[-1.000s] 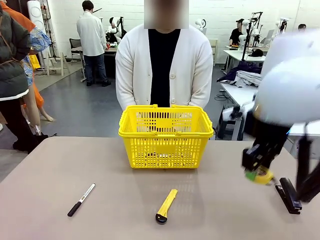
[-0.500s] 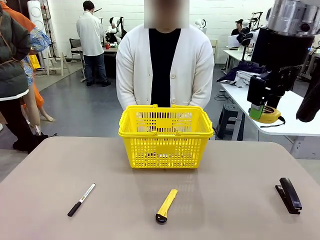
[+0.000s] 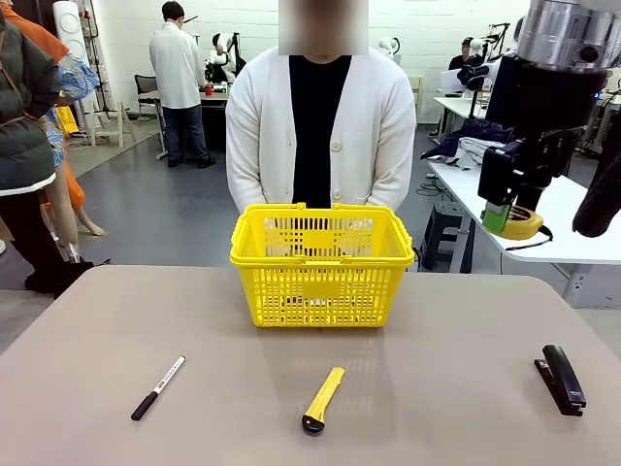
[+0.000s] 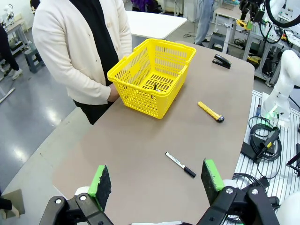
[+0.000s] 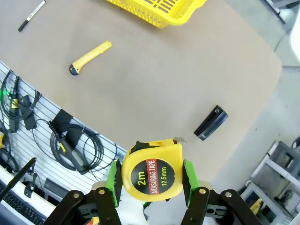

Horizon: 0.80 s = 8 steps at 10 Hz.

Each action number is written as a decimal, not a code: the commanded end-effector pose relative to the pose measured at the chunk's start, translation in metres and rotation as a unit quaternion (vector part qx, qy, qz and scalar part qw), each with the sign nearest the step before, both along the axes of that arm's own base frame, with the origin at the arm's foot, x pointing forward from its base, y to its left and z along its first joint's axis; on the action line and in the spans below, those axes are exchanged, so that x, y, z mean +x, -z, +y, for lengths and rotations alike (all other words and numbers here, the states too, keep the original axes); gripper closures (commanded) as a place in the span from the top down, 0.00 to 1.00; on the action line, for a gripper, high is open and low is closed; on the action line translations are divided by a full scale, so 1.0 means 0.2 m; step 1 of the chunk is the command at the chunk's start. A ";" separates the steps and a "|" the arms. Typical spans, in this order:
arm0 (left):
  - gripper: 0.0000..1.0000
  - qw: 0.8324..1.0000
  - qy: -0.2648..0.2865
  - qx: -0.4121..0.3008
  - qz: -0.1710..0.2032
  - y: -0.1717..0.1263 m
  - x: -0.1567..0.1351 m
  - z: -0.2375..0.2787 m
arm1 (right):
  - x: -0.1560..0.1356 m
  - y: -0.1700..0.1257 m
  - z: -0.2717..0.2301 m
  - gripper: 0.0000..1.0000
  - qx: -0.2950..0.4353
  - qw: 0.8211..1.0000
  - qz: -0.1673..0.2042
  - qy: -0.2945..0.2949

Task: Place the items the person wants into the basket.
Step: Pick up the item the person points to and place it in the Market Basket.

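Rigid, probably light tape measure [image 5: 151, 174] is pinched across its slick rim by right gripper [image 5: 150, 183]; left gripper [image 4: 157, 180] is spread wide, empty.

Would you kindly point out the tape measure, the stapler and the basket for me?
tape measure [image 5: 151, 169]: right wrist view, on its round yellow face.
stapler [image 3: 561, 379]: front view, on the middle of its black body.
basket [image 3: 320, 293]: front view, on its near lattice wall.

High to the right of the bright yellow lattice plastic basket [image 3: 320, 291], the right gripper [image 3: 505, 216] clamps a round yellow-and-black tape measure [image 3: 525, 226]; a black stapler [image 3: 562, 379] lies on the table, nearer and right.
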<state>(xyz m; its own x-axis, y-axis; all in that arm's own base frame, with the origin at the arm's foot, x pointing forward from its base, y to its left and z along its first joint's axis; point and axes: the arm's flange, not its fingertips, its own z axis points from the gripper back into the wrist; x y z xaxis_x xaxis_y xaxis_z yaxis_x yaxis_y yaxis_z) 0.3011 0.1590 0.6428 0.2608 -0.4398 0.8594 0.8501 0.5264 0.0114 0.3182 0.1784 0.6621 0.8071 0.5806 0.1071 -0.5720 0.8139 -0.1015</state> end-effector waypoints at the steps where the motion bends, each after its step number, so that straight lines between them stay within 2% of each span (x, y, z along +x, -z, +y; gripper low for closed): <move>1: 1.00 1.000 0.005 -0.002 0.001 -0.01 0.00 0.00 | 0.14 -0.10 0.06 0.63 -0.016 0.999 -0.011 -0.043; 3: 1.00 1.000 0.005 -0.002 0.001 -0.01 0.00 0.00 | 0.46 -0.25 0.26 0.63 -0.021 0.991 -0.011 -0.135; 5: 1.00 1.000 0.005 -0.002 0.001 -0.01 0.00 0.00 | 0.77 -0.28 0.50 0.63 -0.050 0.977 -0.007 -0.206; 7: 1.00 1.000 0.005 -0.002 0.001 -0.01 0.00 0.00 | 0.98 -0.16 0.69 0.63 -0.031 0.969 -0.016 -0.246; 8: 1.00 1.000 0.005 -0.002 0.001 -0.01 0.00 0.00 | 1.07 -0.07 0.78 0.63 -0.022 0.970 -0.016 -0.243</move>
